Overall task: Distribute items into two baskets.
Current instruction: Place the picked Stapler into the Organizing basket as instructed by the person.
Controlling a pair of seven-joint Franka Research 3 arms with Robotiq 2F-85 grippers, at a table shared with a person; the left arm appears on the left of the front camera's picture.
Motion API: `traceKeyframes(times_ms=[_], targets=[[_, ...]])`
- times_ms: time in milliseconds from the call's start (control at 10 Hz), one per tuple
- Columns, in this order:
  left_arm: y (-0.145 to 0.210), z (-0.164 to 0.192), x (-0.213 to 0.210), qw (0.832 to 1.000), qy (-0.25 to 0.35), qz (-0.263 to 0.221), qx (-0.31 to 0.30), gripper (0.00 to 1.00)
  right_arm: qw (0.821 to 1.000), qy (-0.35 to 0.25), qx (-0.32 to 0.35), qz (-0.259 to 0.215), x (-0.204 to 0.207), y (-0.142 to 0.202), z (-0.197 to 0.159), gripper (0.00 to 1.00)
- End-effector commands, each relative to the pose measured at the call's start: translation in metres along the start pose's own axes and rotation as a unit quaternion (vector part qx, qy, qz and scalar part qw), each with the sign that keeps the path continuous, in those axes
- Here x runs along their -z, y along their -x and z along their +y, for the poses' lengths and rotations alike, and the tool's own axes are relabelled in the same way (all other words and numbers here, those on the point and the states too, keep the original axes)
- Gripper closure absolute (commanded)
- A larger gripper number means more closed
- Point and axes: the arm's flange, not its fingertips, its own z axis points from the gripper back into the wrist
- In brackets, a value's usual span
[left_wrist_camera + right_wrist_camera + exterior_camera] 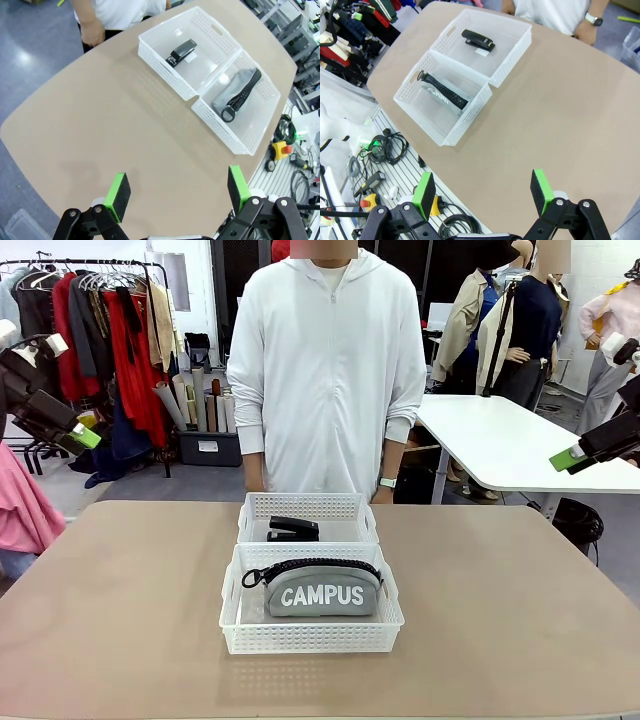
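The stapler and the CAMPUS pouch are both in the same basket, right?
No. They are in separate baskets: the black stapler lies in the far basket, and the grey CAMPUS pouch sits in the near basket. The front view shows it.

Black fingers (117, 196), green pads.

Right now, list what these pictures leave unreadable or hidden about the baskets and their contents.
- Small black desk stapler, front view: its lower part sits behind the far white lattice plastic basket's wall.
- Grey fabric "CAMPUS" zip pouch, right wrist view: seen from above at an angle, so the lettering is unreadable.
- Near white lattice basket, left wrist view: any label is too small to read.
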Motion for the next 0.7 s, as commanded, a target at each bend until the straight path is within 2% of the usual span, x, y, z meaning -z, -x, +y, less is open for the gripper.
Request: traceKeyframes(times_ms=[0, 600], targets=[[0.0008, -0.0001, -0.0008, 1.0, -0.003, 0.005, 0.002, 0.0, 1.0, -0.005, -0.005, -0.011, 0.0009, 0.0002, 0.0009, 0.0], [0.0008, -0.0001, -0.0008, 1.0, -0.003, 0.005, 0.002, 0.0, 1.0, -0.005, -0.005, -0.011, 0.0009, 0.0002, 0.0009, 0.0]])
